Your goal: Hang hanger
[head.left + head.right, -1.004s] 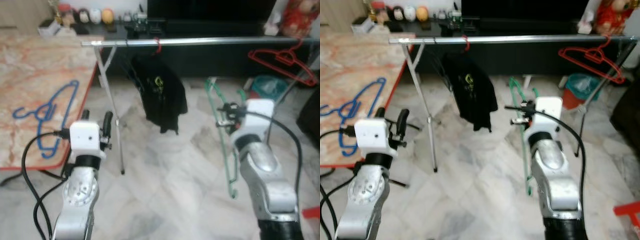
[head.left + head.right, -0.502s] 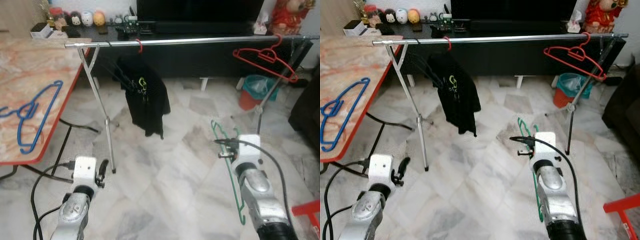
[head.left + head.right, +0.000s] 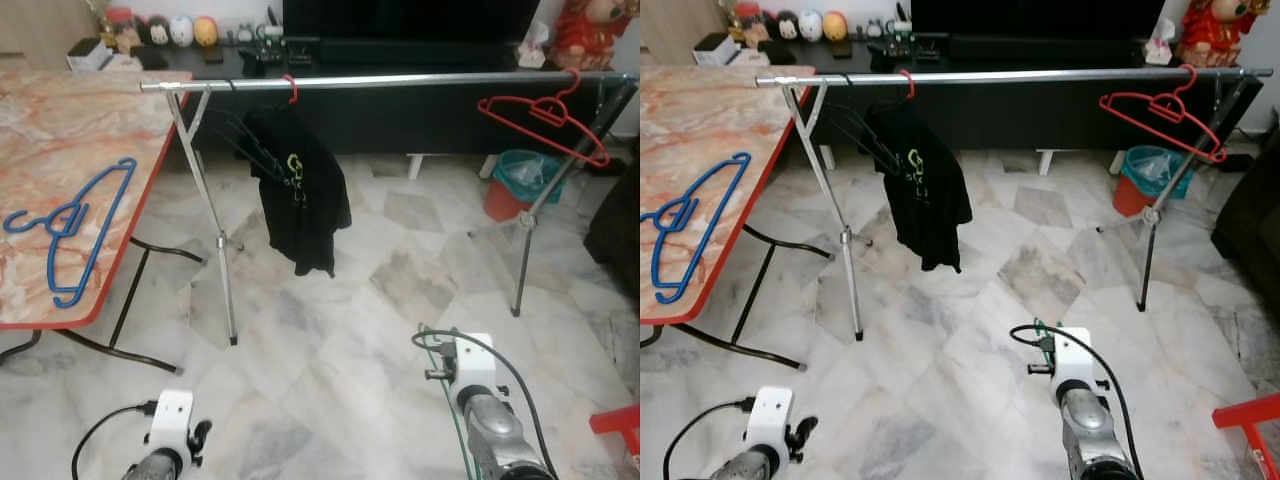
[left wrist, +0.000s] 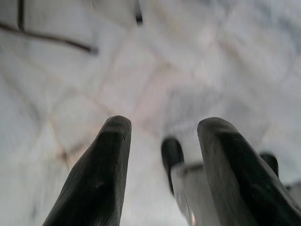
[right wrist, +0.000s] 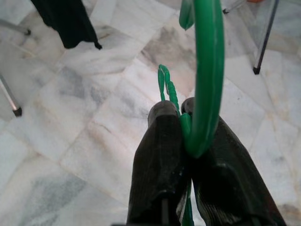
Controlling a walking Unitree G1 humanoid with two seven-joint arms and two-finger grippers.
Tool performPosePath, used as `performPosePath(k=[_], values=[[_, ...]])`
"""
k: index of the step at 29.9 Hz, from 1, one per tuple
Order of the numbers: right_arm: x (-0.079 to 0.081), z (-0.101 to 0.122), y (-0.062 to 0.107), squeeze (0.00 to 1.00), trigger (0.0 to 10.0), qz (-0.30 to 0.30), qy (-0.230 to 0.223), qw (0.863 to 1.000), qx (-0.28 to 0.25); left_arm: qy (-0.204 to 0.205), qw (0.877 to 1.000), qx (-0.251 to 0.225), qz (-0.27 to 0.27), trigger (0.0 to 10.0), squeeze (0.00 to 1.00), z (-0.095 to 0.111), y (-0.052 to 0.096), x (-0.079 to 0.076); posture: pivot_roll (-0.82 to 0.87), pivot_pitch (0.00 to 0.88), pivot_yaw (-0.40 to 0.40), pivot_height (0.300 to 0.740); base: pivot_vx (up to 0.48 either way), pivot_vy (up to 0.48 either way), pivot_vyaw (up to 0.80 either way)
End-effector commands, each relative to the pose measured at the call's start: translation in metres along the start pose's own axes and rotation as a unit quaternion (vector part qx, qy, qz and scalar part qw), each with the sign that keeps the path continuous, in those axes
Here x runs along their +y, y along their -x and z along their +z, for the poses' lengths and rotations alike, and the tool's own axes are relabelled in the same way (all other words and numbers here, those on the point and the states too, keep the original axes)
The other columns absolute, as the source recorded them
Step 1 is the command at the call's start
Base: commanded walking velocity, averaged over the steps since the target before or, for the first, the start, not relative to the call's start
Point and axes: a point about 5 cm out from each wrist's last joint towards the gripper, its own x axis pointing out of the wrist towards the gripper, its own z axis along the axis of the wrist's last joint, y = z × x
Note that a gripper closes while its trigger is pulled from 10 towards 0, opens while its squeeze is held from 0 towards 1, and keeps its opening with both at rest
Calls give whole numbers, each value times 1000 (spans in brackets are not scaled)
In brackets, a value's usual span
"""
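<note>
Right wrist view gives me the clearest read: the right gripper [image 5: 181, 117] has its two black fingers pressed together on the green hanger [image 5: 207, 70], the thick green wire running up between the pads and curving away above them. In the head camera I see that same hanger [image 3: 455, 420] as a thin green line beside the right arm, low at the near edge of the scene, over the marble floor [image 3: 330, 330] and well apart from the rail.

The clothes rail [image 3: 400, 80] spans the far side, a silver bar on crossed legs. A black garment [image 3: 300, 185] hangs from it on a red hook toward its left end. A red hanger [image 3: 545, 115] hangs near its right end, tilted, with nothing on it. Behind the rail stands a dark cabinet, and a teal bin [image 3: 525, 175] sits on the floor at the far right.

On the left I have a marble-patterned table [image 3: 90, 130] with a red edge, and a blue hanger [image 3: 75, 225] lies flat on it.

The left gripper [image 4: 162, 127] hangs low at the near left, fingers spread with nothing between them, pointing down at the floor; in the left wrist view I can make out blurred tiles and one of the robot's own parts below.
</note>
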Motion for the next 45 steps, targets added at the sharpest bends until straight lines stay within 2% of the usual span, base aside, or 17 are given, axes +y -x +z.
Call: performPosePath(k=[1, 2, 7, 10, 22, 31, 45], values=[[0, -11, 3, 0, 10000, -9, -18, 1000, 22, -20, 998, 52, -1, 10000, 0, -23, 5, -1, 14, 63, -32, 740, 0, 0, 0], [2, -22, 6, 0, 10000, -6, -10, 999, 41, -15, 997, 77, 6, 10000, 0, -34, 8, 0, 15, 56, -34, 740, 0, 0, 0], [3, -37, 12, 0, 10000, -4, -7, 998, 64, 13, 996, 82, 22, 10000, 0, -41, 11, 2, 22, 48, -41, 740, 0, 0, 0], [1, -40, 14, 0, 10000, -18, -39, 997, 68, 12, 996, 81, 23, 10000, 0, -41, 11, 2, 29, 36, -42, 740, 170, 0, 0], [-6, -33, 11, 0, 10000, -34, -66, 996, 50, 8, 997, 79, 17, 10000, 0, -39, 9, -3, 21, 10, -32, 740, 313, 0, -191], [-5, -31, 10, 0, 10000, -28, -53, 997, 47, 12, 996, 85, 16, 10000, 0, -46, 11, -6, 23, 2, -29, 740, 330, 0, 0], [3, -17, 5, 0, 10000, 1, -31, 999, 14, 17, 997, 78, 21, 10000, 0, -42, 10, -5, 18, 37, -34, 740, 329, 0, 0]])
